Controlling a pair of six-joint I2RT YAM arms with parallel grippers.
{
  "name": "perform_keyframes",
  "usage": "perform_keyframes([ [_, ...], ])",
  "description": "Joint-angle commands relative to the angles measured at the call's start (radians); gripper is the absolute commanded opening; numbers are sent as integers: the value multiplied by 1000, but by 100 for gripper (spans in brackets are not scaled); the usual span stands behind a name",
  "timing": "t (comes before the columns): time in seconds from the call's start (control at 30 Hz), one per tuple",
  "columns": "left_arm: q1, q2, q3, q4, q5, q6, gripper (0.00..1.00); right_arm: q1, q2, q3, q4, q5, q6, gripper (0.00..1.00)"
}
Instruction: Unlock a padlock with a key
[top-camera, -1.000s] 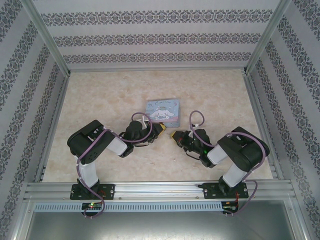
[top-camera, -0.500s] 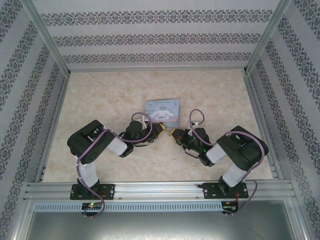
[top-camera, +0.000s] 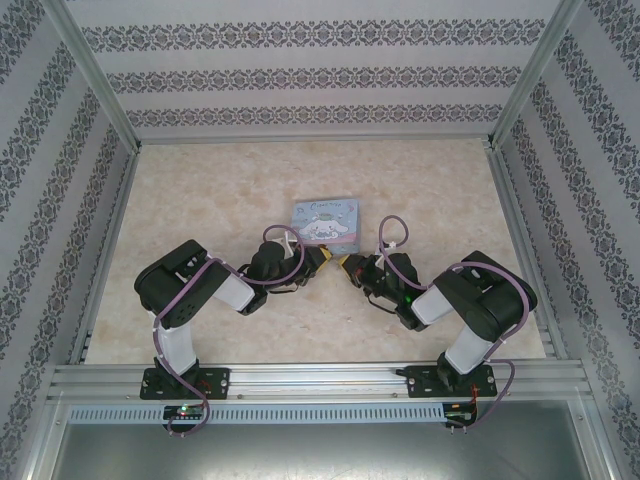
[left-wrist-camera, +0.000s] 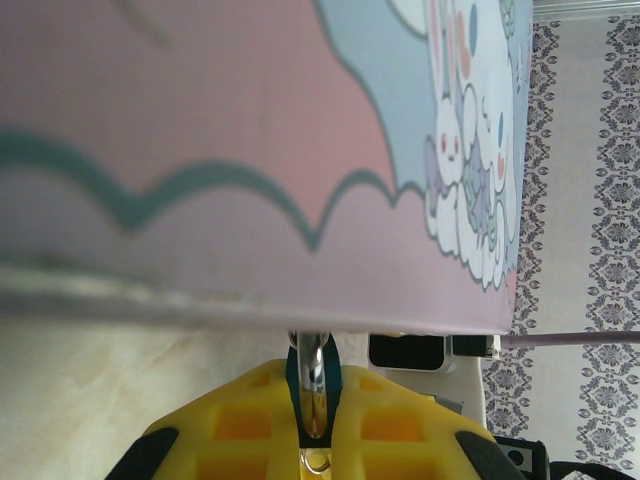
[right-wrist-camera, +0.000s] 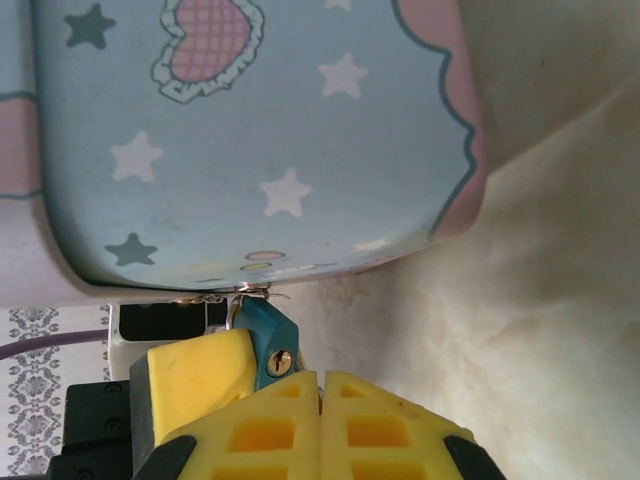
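My left gripper is clamped on the padlock, a teal body hanging at the near edge of the cartoon tin, its keyhole turned toward my right gripper. That one sits just beside the padlock, jaws pressed shut. Whether they pinch the key I cannot tell. The tin's lid writing is unreadable.

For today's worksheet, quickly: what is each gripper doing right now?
Left gripper: closed on the padlock.
Right gripper: closed; whether it holds anything cannot be told.
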Motion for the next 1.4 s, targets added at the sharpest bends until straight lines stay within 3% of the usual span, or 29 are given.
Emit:
perform_keyframes([
  [0.0,7,6,21,41,21,-3,0,-11,14,21,42,15,3,0],
  [1.13,-5,19,39,40,15,2,0,1,11,62,46,6,28,0],
  [1.37,-21,34,44,96,3,-53,0,9,44,67,89,29,62,0],
])
